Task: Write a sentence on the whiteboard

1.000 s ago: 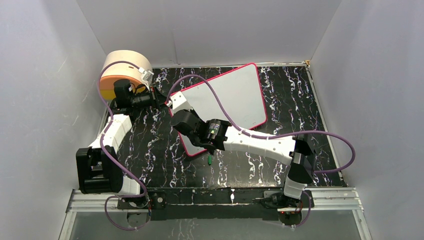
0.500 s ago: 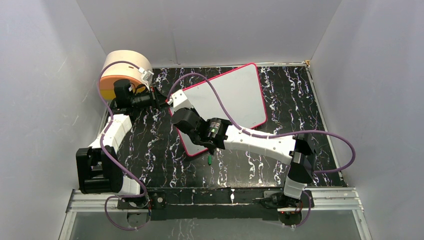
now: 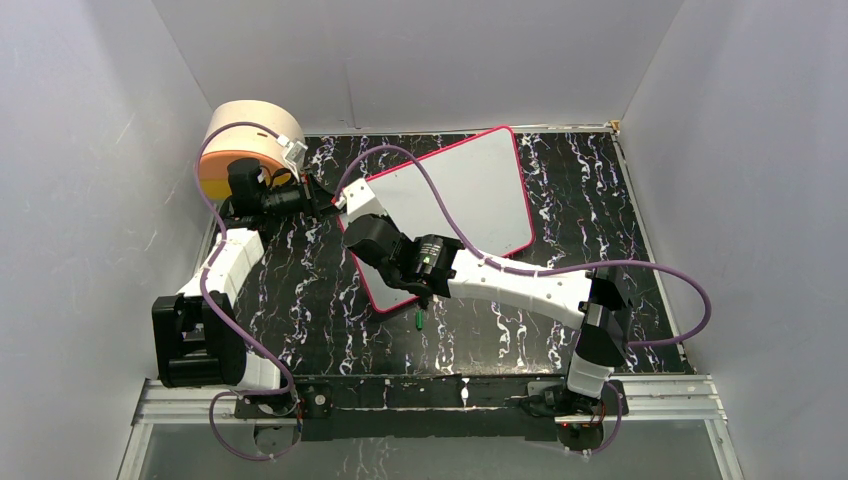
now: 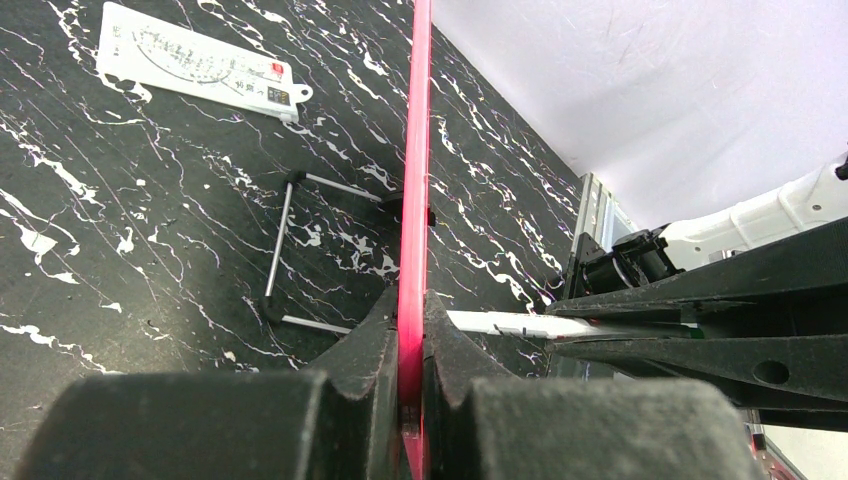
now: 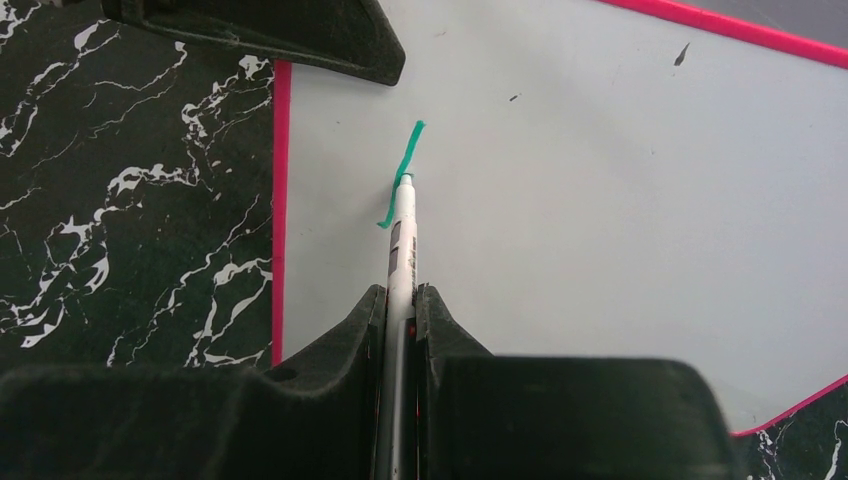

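Above the black white-veined marble table my left gripper holds up the large flat white whiteboard with its thin pink-red rim, which is angled across the middle of it. Over the last second my right arm has barely moved, so I cannot tell whether a stroke is being drawn or merely lined up.

My left gripper is clamped fully on the whiteboard's pink rim at its left edge. That grip steadies the whiteboard against the pen's push.

My right gripper is closed narrowly around the slim white marker pen. It holds the barrel lengthwise between the jaws, with the tip pointing away from me and touching the white surface just inside the whiteboard's left rim.

The sentence is so far one short teal-green slanted line with a small hook at its near end, and the pen tip sits on it partway along. I judge this to be the first letter's opening stroke, so nearly all of the writing is left to do.
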Controlling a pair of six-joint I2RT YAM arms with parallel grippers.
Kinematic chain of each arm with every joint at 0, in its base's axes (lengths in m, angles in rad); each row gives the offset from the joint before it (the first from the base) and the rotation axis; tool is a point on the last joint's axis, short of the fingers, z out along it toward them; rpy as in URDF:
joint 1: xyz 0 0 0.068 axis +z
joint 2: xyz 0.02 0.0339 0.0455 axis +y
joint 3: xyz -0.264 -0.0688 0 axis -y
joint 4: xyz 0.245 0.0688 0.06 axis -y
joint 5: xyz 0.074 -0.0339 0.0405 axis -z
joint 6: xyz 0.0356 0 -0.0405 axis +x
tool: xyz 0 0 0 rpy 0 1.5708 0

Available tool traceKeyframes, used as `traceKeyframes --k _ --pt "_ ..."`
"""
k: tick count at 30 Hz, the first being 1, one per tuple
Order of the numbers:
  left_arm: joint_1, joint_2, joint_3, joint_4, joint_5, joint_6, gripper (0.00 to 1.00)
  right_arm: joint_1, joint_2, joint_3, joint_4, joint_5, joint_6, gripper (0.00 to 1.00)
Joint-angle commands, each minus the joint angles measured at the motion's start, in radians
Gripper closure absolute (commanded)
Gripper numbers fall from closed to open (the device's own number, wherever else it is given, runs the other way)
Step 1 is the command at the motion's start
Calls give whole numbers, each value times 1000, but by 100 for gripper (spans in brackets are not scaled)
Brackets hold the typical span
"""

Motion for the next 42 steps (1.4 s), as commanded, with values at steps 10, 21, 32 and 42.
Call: traceKeyframes --k 10,21,32,42 --pt "-13 -3 -6 -23 -36 69 100 -9 -19 -2 14 45 18 100" --pt "-15 -1 -5 -25 -36 71 100 -25 -33 -18 -15 79 38 100" --pt "-15 -2 -6 -26 -37 72 100 -35 -41 -19 -31 92 53 100" --pt "-14 0 -5 -28 -38 73 100 -35 -87 -39 18 53 26 100"
